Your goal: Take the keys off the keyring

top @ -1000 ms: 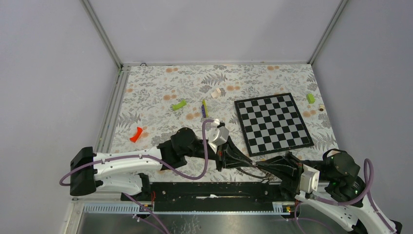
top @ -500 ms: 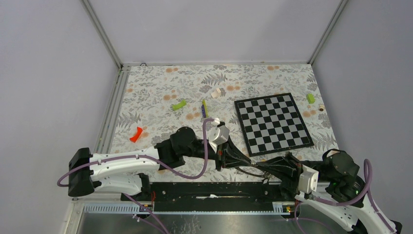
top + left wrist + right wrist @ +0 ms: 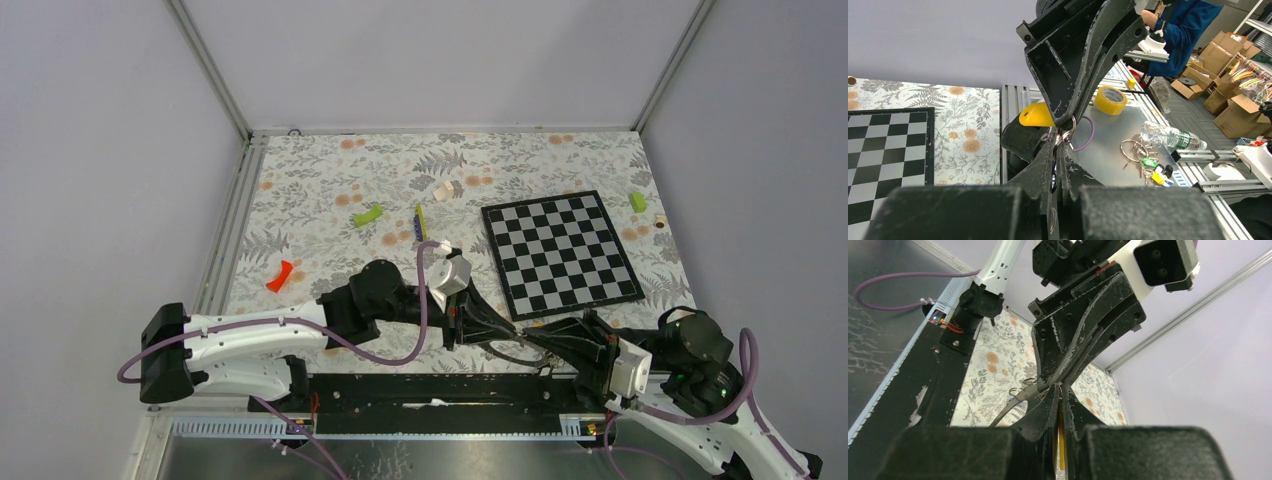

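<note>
Both grippers meet tip to tip over the table's near edge. My left gripper (image 3: pixel 528 347) is shut on the keyring (image 3: pixel 508 352), a dark thin hoop that hangs under its fingers; the hoop shows as a dark arc in the right wrist view (image 3: pixel 1007 413). My right gripper (image 3: pixel 543 345) is shut on a yellow-tagged key (image 3: pixel 1060 440), whose tag shows between its fingers and beside them in the left wrist view (image 3: pixel 1035 115). Small silvery split rings (image 3: pixel 1066 134) bunch where the tips meet. The other keys are mostly hidden.
The checkered board (image 3: pixel 560 252) lies right of centre. Lime-green blocks (image 3: pixel 368 215) (image 3: pixel 638 201), a thin stick (image 3: pixel 420 222), a red piece (image 3: pixel 280 276) and a white piece (image 3: pixel 446 190) lie on the floral cloth. Off the table are a tape roll (image 3: pixel 1110 100) and a bottle (image 3: pixel 1170 136).
Both grippers stay shut and joined at the ring. The right arm's wrist has shifted slightly left and down; the left arm barely moved.
</note>
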Robot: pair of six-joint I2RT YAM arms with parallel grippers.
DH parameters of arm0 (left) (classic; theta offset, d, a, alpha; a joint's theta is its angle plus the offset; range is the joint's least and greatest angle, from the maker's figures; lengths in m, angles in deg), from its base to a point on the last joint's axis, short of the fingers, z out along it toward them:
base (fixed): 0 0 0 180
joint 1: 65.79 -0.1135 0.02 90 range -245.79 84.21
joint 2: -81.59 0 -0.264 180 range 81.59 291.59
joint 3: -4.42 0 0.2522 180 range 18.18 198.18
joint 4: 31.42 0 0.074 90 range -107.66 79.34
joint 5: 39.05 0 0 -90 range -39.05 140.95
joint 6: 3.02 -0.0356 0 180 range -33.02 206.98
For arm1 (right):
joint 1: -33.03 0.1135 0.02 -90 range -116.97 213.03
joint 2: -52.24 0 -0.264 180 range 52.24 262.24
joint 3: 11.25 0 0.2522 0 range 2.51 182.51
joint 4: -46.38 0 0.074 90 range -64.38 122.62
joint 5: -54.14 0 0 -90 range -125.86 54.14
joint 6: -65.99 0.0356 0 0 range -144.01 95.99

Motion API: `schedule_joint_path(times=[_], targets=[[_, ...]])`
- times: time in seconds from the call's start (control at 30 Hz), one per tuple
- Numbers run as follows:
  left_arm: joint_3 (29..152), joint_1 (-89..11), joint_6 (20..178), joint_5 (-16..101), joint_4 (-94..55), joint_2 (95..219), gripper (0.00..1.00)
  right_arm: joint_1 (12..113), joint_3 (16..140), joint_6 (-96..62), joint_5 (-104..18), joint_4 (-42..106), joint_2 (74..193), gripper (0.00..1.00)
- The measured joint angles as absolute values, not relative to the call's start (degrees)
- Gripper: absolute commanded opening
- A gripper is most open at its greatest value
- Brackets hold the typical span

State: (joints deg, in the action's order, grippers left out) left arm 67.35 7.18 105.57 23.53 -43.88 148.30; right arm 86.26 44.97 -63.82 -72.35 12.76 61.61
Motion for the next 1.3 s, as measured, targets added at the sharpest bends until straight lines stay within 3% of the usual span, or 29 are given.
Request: schedule_joint_path(times=[0.47,1.3], targets=[[69.2,7.0,106.4,21.0,-43.8,148.8,0.0,86.3,42.0,-62.6,-72.9,22.9,60.8,0.0],[69.9,7.0,104.5,22.3,-39.3,147.8,0.6,86.3,39.1,-58.7,-72.0,30.9,61.4,0.0]])
